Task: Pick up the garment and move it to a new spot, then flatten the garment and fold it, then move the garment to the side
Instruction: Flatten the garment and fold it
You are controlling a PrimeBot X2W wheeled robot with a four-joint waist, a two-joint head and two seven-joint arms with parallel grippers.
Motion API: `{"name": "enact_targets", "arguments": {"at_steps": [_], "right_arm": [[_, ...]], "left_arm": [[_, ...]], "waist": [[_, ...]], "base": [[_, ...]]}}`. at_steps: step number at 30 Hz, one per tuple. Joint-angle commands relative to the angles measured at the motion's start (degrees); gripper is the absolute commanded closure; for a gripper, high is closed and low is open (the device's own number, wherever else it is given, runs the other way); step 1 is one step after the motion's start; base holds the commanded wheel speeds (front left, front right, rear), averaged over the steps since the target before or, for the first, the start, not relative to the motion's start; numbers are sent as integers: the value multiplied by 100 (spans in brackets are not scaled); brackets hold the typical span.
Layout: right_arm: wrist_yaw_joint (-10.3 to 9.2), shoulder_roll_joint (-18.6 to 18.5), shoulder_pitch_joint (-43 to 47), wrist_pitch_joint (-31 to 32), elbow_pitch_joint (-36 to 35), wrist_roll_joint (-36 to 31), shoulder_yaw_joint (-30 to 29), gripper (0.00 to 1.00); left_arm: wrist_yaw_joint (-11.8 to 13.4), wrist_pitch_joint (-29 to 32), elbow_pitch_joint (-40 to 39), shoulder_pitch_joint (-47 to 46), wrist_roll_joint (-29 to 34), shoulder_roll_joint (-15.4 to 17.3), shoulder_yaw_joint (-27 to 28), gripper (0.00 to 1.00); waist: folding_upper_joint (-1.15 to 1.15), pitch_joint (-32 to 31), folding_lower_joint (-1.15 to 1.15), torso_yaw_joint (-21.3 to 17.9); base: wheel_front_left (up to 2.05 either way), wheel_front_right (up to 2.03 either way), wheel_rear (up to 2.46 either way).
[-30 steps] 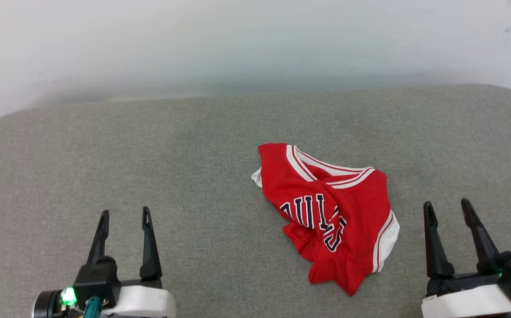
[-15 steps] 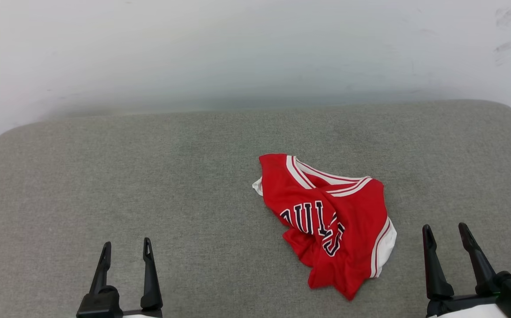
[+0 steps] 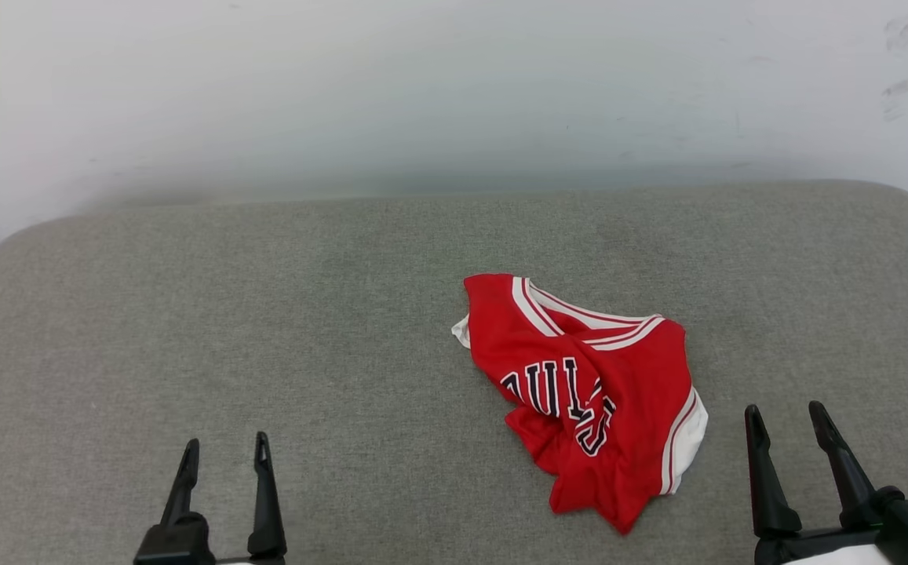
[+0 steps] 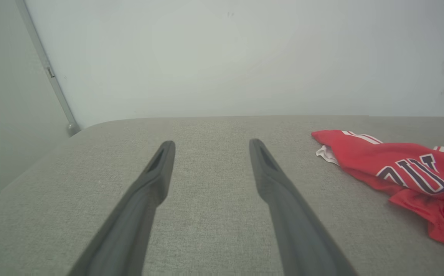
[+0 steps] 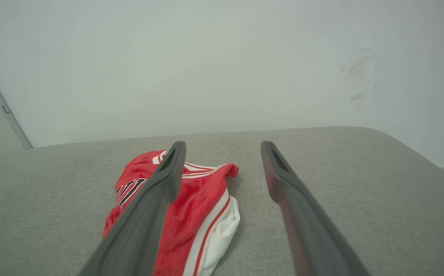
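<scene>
Left pincer (image 3: 226, 441) open, empty, well apart from the crumpled garment (image 3: 587, 384). Right pincer (image 3: 783, 408) open, empty, near its white sleeve (image 3: 685, 447), not touching. Garment lies on grey cushion (image 3: 344, 314).

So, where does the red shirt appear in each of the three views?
Head view: the garment lies right of centre, crumpled.
Left wrist view: the garment at the right edge, cut off.
Right wrist view: the garment low, left of centre, partly behind the right gripper.
Shared landmark: the grey cushion meeting the white wall.
</scene>
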Motion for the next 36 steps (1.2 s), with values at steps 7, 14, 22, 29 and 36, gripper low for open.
{"name": "enact_targets", "arguments": {"at_steps": [7,14,22,29,36], "right_arm": [[-2,9,-193,-10,-79,-75,28,0],[-2,10,-462,-10,-178,-166,-9,0],[-2,9,-796,-10,-293,-225,-33,0],[-2,9,-1047,-10,-354,-257,-30,0],[-2,8,-1250,-10,-423,-213,-10,0]], "left_arm": [[-446,-15,340,-980,-71,128,299,0],[-1013,-15,745,-2628,-15,586,280,0],[-1438,661,1337,-4587,77,895,-188,0],[-1614,1737,1858,-5947,-301,984,-953,0],[-1619,3170,2148,-7010,-1414,1467,-2763,0]], "waist": [[0,218,0,-97],[0,635,0,-173],[0,1170,0,-284],[0,1534,0,-425],[0,1811,0,-589]], "base": [[0,0,0],[0,0,0],[0,0,0],[0,0,0],[0,0,0]]}}
